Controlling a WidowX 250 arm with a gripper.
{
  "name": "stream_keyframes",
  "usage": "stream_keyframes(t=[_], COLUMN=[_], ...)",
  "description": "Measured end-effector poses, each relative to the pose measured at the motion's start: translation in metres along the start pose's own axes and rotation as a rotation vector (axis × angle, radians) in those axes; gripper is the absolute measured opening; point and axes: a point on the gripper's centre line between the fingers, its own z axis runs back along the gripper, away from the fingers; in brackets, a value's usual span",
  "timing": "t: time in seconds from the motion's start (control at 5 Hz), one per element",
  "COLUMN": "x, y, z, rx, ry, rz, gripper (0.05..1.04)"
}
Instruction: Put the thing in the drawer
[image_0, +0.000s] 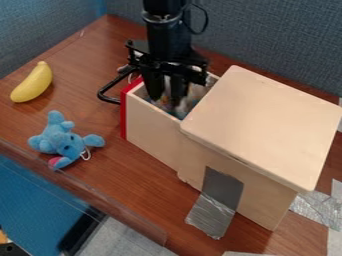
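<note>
From where I'm standing, the jaws are open: the two fingers of the black gripper (167, 96) hang a little apart, tips down inside the open drawer (152, 132). Just under them lies something pale and mottled (178, 107), and I take that to be the thing for the drawer, though I can't make out its shape, or swear it isn't partly lining.

If that is right, the step in hand is letting go and getting out cleanly. I'd go straight up, slowly, with the fingers spread just enough to free the thing; wider, and they could knock the drawer's sides. No sideways drift until the tips are over the rim, or the whole drawer might get dragged along.

Next out is the red front (123, 115) with its black handle (107, 95), close beside the gripper on one side; on the other, the overhanging lid of the wooden cabinet (267, 125) crowds in (a tight spot to work in, I'd say). The lid's corner is the one I'd watch on the way up.

Farther off on the table (93, 190), the blue plush toy (60, 142) and yellow banana (33, 84) lie well out of the way.
</note>
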Motion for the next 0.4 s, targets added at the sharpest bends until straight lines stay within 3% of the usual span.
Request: stream_keyframes(t=[0.2,0.4], x=[0.003,0.017], y=[-0.006,-0.011], z=[0.007,0.026], rx=[-0.010,-0.010], ry=[0.012,-0.001], rz=[-0.005,0.008], gripper=[0.897,1.009])
